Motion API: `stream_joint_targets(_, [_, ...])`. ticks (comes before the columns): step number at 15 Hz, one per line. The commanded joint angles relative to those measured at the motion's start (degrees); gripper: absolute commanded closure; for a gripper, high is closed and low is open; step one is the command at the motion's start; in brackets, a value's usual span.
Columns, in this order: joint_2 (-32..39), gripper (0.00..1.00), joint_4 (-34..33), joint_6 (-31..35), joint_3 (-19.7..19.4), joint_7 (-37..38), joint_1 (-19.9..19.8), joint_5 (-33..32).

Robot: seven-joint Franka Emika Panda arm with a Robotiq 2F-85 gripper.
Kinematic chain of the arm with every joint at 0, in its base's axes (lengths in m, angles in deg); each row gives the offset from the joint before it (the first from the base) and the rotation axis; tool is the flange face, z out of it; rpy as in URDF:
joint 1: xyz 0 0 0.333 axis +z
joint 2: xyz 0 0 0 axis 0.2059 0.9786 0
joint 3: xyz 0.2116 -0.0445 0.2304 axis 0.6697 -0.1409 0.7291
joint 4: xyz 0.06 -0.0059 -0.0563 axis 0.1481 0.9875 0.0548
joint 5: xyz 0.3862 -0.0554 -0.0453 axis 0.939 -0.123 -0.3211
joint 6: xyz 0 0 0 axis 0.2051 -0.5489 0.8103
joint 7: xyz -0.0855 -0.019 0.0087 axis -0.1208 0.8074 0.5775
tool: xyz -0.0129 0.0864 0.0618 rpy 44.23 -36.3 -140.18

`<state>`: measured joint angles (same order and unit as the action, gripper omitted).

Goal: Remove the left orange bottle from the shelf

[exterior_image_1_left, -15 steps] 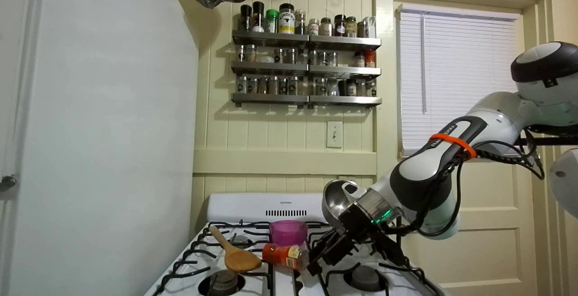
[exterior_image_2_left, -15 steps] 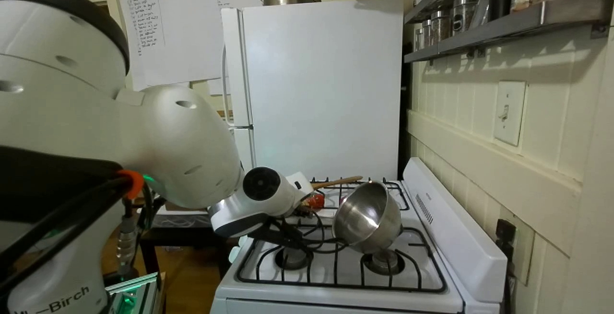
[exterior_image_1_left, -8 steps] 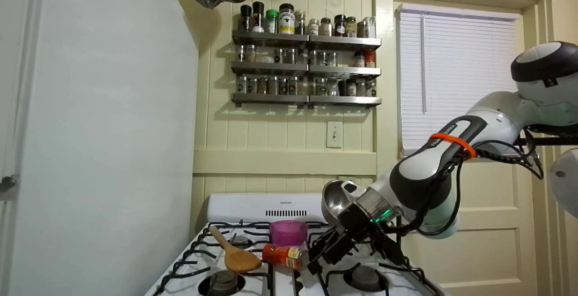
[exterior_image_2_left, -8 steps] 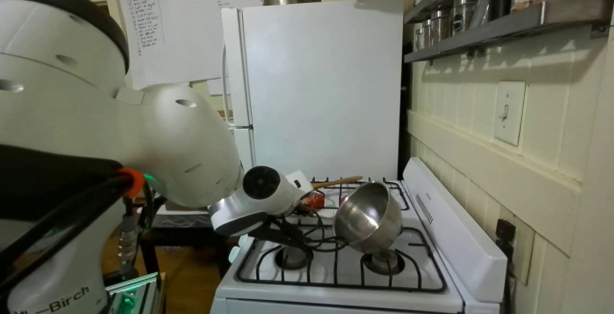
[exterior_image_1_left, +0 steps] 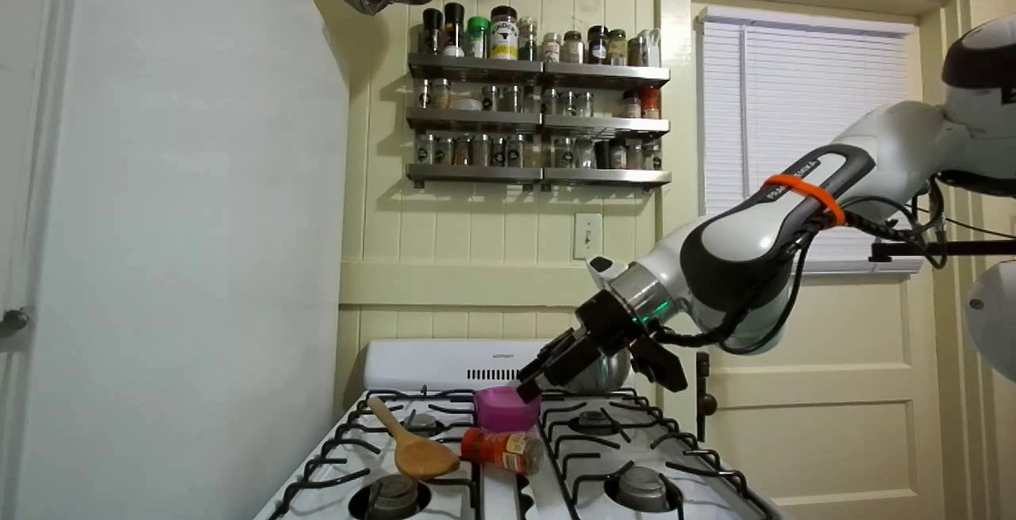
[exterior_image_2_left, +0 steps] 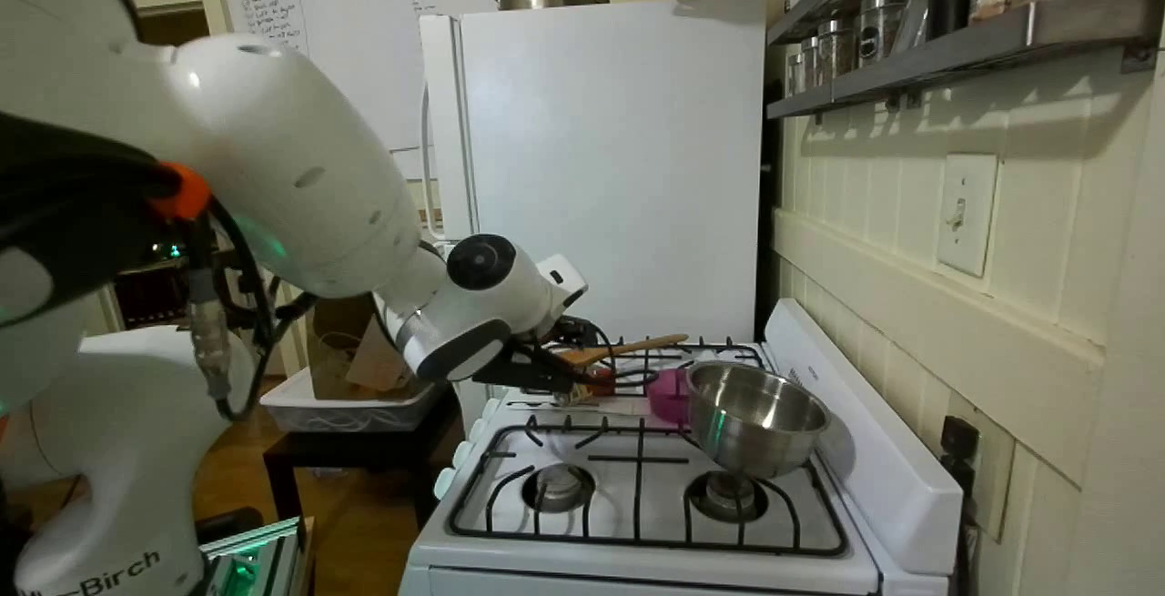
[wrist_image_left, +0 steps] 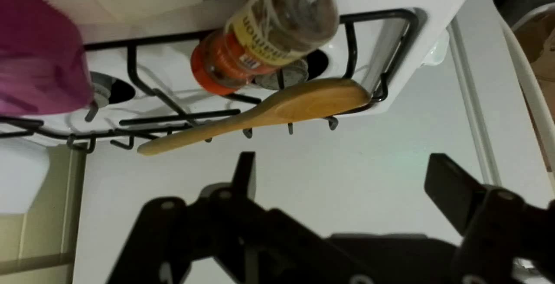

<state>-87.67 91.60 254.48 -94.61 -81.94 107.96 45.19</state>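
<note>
An orange-red spice bottle (exterior_image_1_left: pixel 502 450) lies on its side on the stove, beside the wooden spoon. It also shows in the wrist view (wrist_image_left: pixel 243 56), its clear end towards the camera. Another orange-red bottle (exterior_image_1_left: pixel 650 102) stands at the right end of the shelf's middle tier. The shelf (exterior_image_1_left: pixel 476 121) is a dark metal wall rack with rows of spice jars; part of it shows in an exterior view (exterior_image_2_left: pixel 947 55). My gripper (exterior_image_1_left: pixel 533 377) is above the stove near the pink bowl, apart from the lying bottle. In the wrist view the gripper (wrist_image_left: pixel 342 167) is wide open with nothing between its fingers.
A wooden spoon (exterior_image_1_left: pixel 426 456) lies on the grates. A pink bowl (exterior_image_1_left: pixel 506 417) stands behind the lying bottle. A steel pot (exterior_image_2_left: pixel 751 437) sits on the back burner near my arm. A white fridge (exterior_image_2_left: pixel 619 168) stands beside the stove, and the wall is behind it.
My arm has risen and the gripper has moved up and away from the stove top. The steel pot was tilted and now sits level. The lying bottle has not moved.
</note>
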Motion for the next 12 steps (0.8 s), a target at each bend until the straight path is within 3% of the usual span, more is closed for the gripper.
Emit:
stream_joint_targets(1, [8.4,0.00,0.0,-5.9,11.2,5.6,-9.6,0.7])
stream_joint_targets(4, [12.8,0.00,-0.3,-13.7,24.5,11.7,-21.1,1.6])
stream_joint_targets(7, [11.5,0.00,-3.3,-27.8,37.9,21.9,-33.0,-3.2])
stream_joint_targets(12, [10.5,0.00,-7.8,-50.5,60.2,25.2,-46.4,12.5])
